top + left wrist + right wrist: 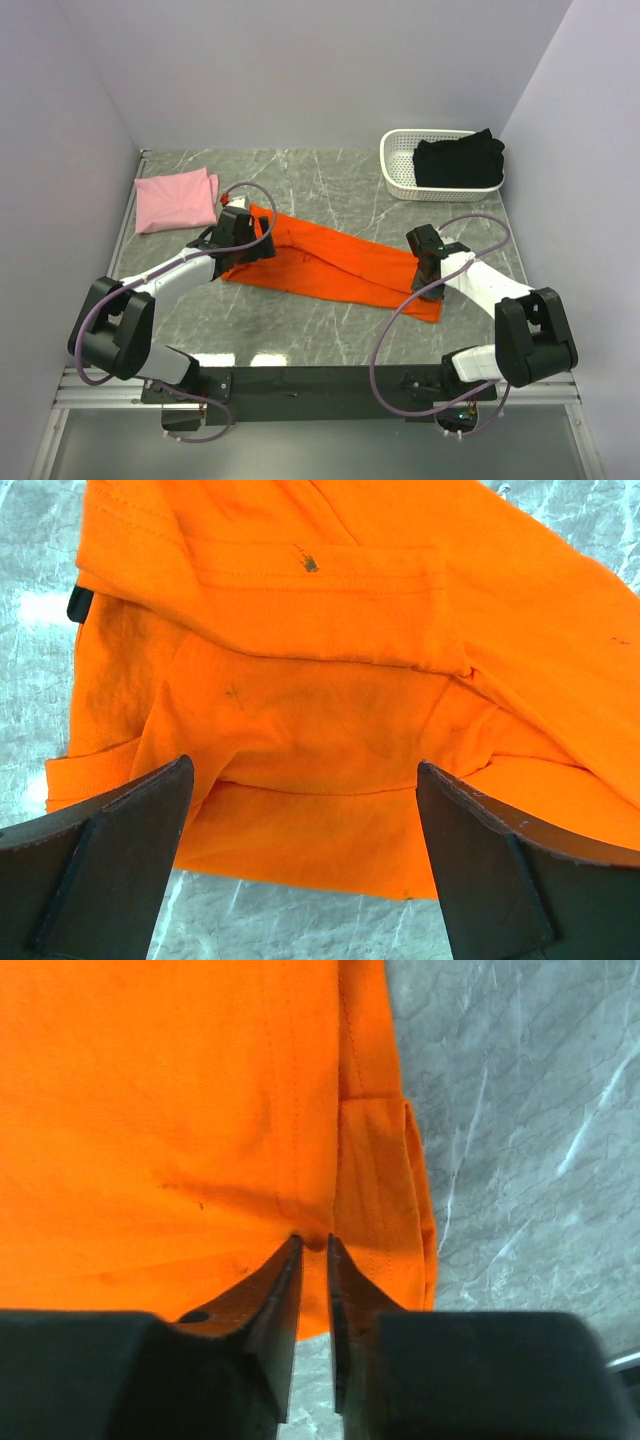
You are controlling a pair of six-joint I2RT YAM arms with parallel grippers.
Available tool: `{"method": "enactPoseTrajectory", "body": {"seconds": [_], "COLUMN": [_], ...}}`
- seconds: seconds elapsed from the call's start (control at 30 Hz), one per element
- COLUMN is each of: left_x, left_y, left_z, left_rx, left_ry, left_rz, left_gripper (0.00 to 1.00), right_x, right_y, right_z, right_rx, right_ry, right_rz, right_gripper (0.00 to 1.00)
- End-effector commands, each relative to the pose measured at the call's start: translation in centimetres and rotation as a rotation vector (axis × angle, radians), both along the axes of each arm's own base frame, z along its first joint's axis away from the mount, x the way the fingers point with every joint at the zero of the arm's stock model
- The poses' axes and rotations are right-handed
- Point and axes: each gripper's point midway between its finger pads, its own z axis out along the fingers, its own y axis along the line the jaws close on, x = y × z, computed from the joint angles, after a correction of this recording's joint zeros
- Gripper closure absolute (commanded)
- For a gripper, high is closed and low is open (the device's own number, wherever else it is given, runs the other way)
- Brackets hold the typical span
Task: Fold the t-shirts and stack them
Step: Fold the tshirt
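Observation:
The orange t-shirt (330, 265) lies folded into a long band slanting across the table's middle. My left gripper (255, 243) hovers open over its left end; in the left wrist view the fingers (130, 830) stand wide apart above the orange cloth (300, 700), near its hem. My right gripper (432, 270) is at the band's right end, and the right wrist view shows it (312, 1240) shut on a pinch of the orange t-shirt (150, 1110) close to a seam. A pale pink t-shirt (175, 200) lies folded at the far left. A black t-shirt (458, 162) sits in the basket.
The white slotted basket (395, 170) stands at the back right, against the right wall. Grey walls close in the marble table (320, 330) on the left, back and right. Bare marble shows in front of the orange band.

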Motion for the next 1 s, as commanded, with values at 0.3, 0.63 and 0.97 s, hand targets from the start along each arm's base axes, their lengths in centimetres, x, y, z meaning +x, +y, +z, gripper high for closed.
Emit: {"method": "enactPoseTrajectory", "body": {"seconds": [0.3,0.63,0.97], "left_x": [0.5,0.5,0.4], "left_y": [0.3,0.7,0.8], "left_z": [1.1,1.1,0.9], "left_rx": [0.004,0.0,-0.011], "left_ry": [-0.052,-0.069,-0.07], "left_rz": [-0.008,-0.004,-0.011], "left_gripper": [0.01,0.01,0.01], "right_x": [1.1,1.6,0.9], "right_y": [-0.3,-1.2,-1.9], "right_z": [0.5,1.5,5.2], "right_rx": [-0.049,-0.136,-0.208], "right_ry": [0.008,0.009,0.067], "right_rz": [-0.005,-0.008,0.026], "right_gripper": [0.68,1.0,1.0]}}
